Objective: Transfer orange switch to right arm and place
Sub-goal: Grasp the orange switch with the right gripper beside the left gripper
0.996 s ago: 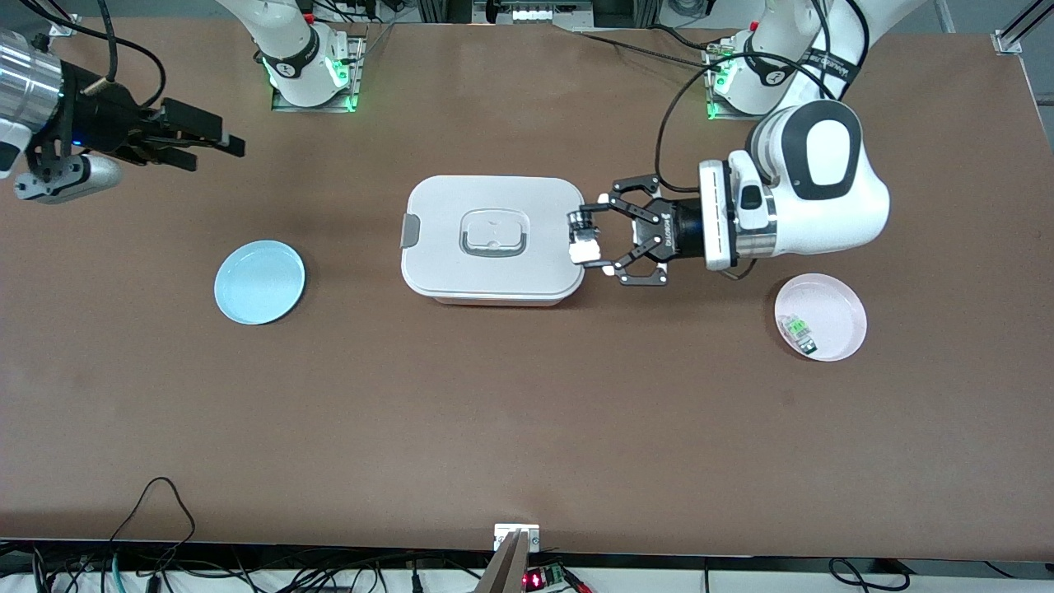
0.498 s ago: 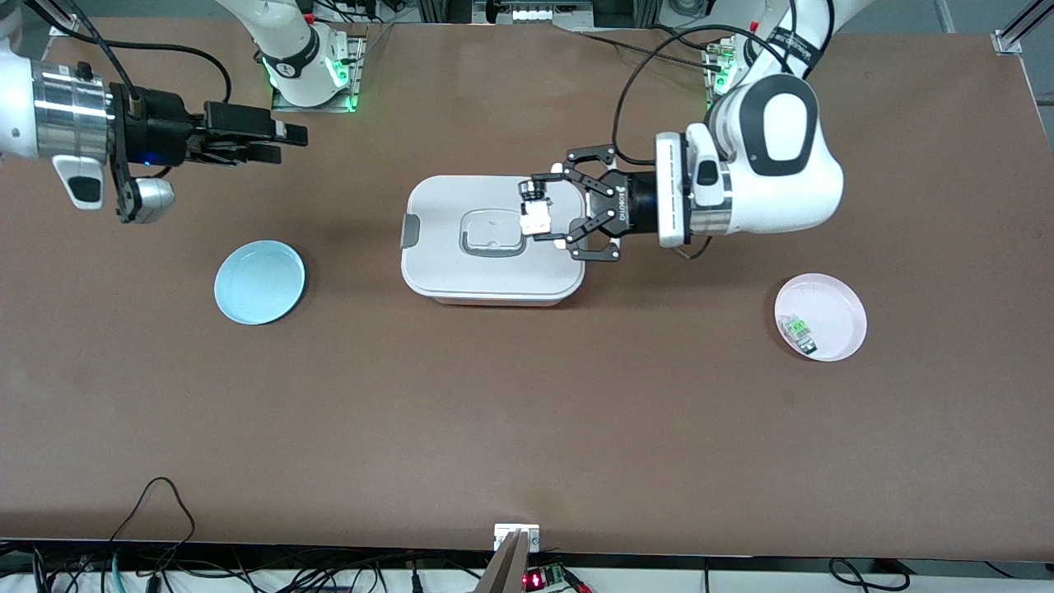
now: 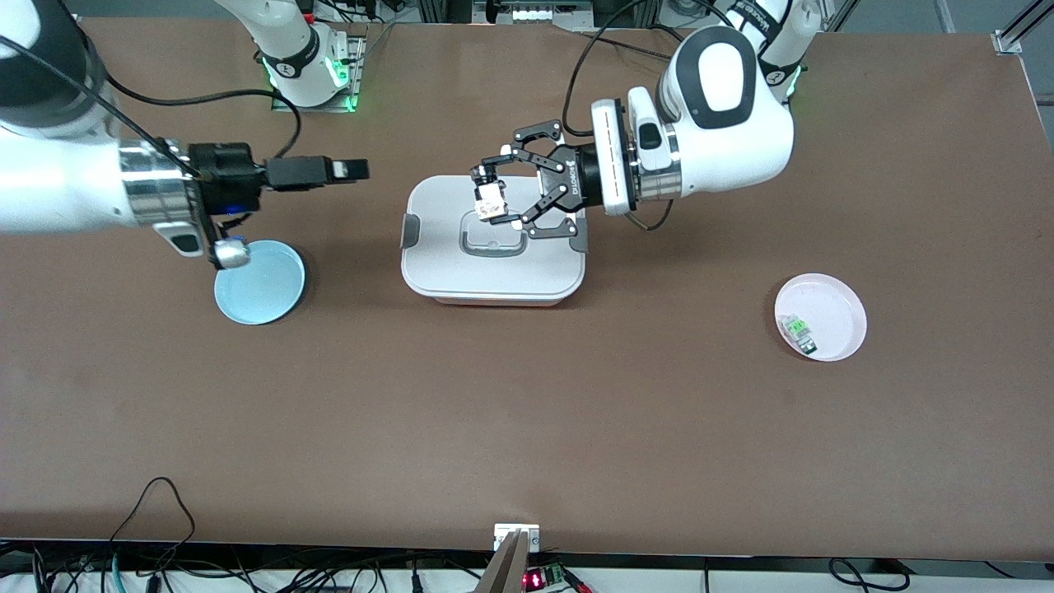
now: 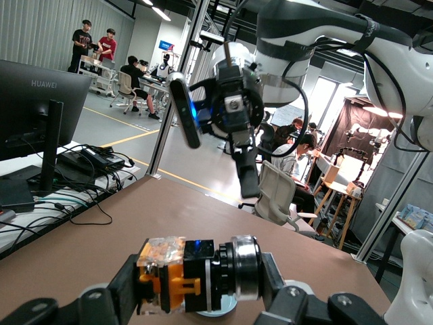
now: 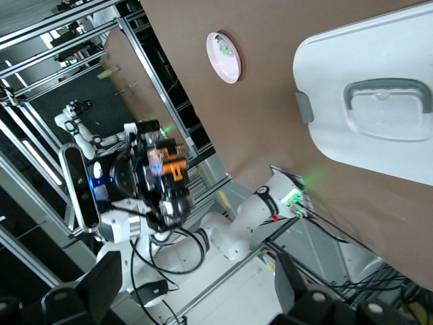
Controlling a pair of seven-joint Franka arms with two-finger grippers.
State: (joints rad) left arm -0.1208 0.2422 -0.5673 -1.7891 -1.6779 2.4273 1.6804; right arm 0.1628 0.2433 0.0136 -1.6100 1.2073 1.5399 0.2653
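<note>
The orange switch (image 3: 492,198) is a small part with an orange and black body and a metal ring (image 4: 245,267). My left gripper (image 3: 492,198) is shut on it, lying sideways in the air over the lid of the white container (image 3: 492,272). In the left wrist view the switch (image 4: 181,274) sits crosswise between the fingers. My right gripper (image 3: 350,170) is open and empty, up in the air between the blue plate (image 3: 263,290) and the container, and it points at the left gripper. The right wrist view shows the held switch (image 5: 167,169) straight ahead.
A pink plate (image 3: 832,306) toward the left arm's end of the table holds a small clear-and-green component (image 3: 797,329). The right arm's wrist hangs over the blue plate's rim. The container's lid has a grey handle (image 3: 492,240) and a latch (image 3: 409,231).
My left gripper has carried the switch from the container's edge to over its lid. My right arm has swung from the table's end toward the middle, and its gripper now faces the switch.
</note>
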